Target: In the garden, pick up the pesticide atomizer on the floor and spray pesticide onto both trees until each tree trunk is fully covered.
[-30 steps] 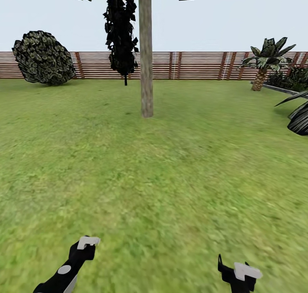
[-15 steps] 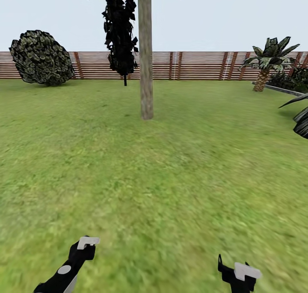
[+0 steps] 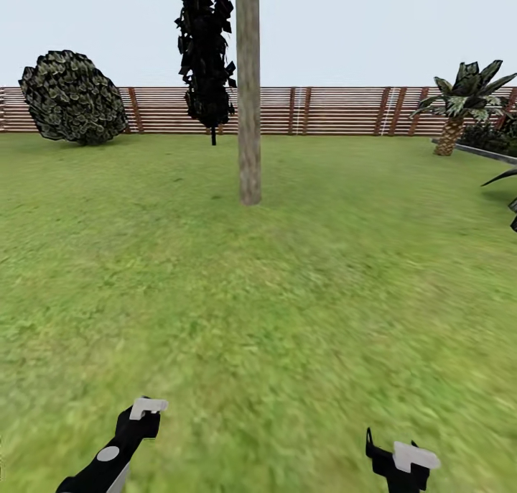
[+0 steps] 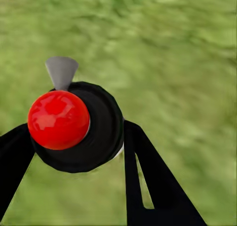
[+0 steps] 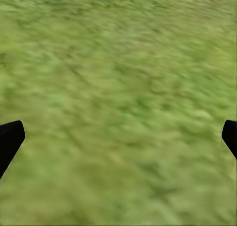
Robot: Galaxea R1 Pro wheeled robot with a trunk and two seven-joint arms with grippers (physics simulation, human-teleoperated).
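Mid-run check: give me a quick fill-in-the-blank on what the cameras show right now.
1. The left gripper is shut on the atomizer, whose round cap is coloured ____.
2. The right gripper is open, with only ____ between its fingers.
3. Behind the thick tree trunk runs a slatted wooden ____.

Missing words: red; grass; fence

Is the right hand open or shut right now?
Open. In the right wrist view its two dark fingertips sit at opposite edges of the picture, with nothing but grass between them.
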